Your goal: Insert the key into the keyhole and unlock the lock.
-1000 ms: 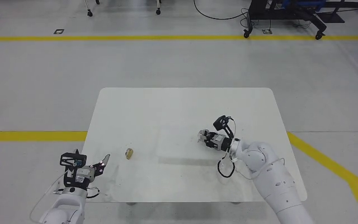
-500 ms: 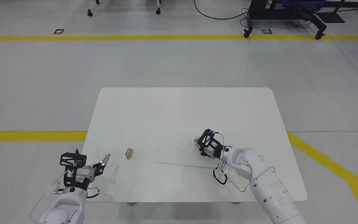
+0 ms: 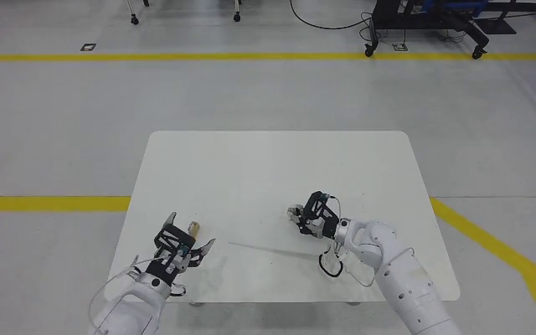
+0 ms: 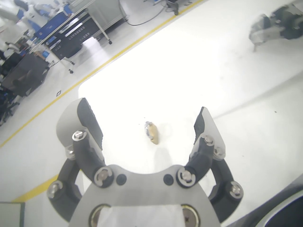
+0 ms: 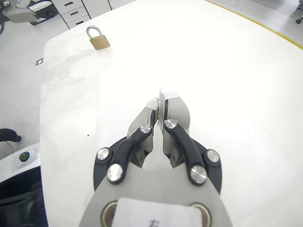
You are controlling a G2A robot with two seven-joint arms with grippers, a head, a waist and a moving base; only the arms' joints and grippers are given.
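The left arm swings in! A moment ago it hung off the near-left edge of the white surface (image 3: 251,159); now the left gripper (image 3: 188,239) is over it, right behind the small brass padlock with a silver shackle (image 3: 193,228). The padlock itself has not budged and stands upright near that same edge.

In the left wrist view the left gripper (image 4: 142,114) has its jaws spread wide, and the padlock (image 4: 151,133) sits framed in the gap between them, touched by neither.

Across the surface, the right gripper (image 3: 297,216) has drifted slightly toward the middle, then barely moved in the last half second. It is well apart from the padlock. In its own view the right gripper (image 5: 159,98) has its jaws pressed together at their white-taped tips, with the padlock (image 5: 98,39) far ahead, shackle pointing up. No key can be made out between those tips. From the left wrist view the right gripper (image 4: 258,34) is a blur, so a key held there cannot be confirmed.

What it means: the left arm looks set to move on past the padlock toward the right gripper. Insertion has not begun.
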